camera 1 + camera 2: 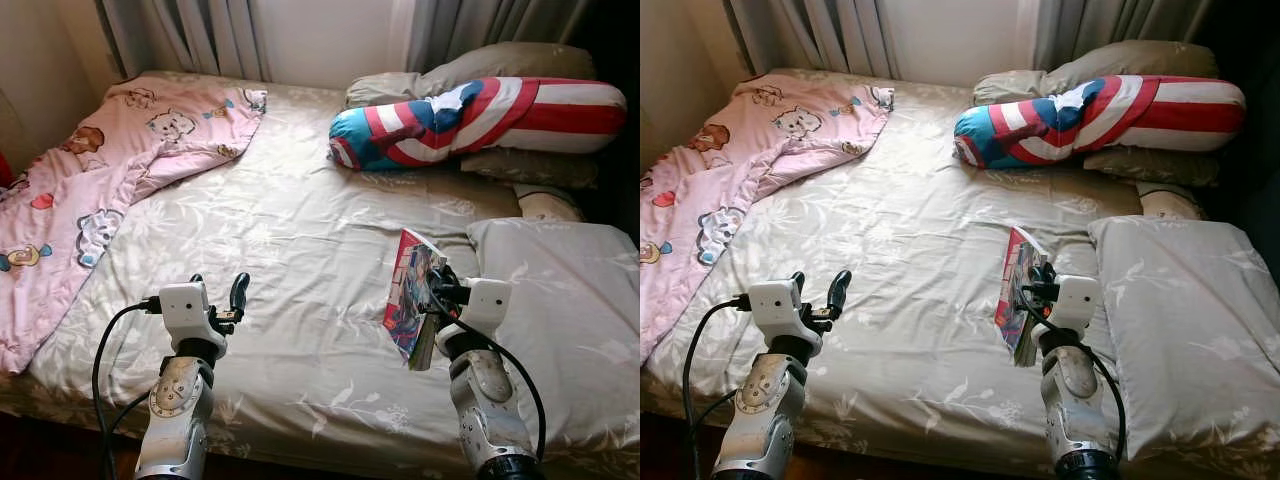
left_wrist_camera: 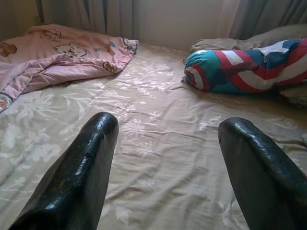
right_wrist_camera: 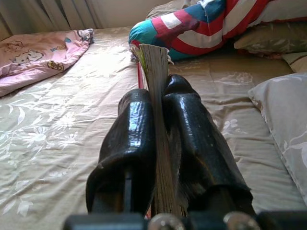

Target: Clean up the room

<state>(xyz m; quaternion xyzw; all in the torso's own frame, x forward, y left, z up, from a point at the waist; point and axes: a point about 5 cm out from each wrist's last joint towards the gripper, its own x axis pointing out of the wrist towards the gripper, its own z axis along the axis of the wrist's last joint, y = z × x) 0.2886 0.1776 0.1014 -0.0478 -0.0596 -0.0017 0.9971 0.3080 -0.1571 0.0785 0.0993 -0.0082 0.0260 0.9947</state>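
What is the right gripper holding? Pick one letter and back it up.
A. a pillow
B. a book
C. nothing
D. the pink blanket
B. The right gripper has its black fingers shut on a thin book, held up on edge above the bed; the right wrist view shows the book's page edge clamped between them.

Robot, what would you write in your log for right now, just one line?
right gripper: shut on book, held above bed | left gripper: open, over bed | blanket: rumpled, far left | pillow: right
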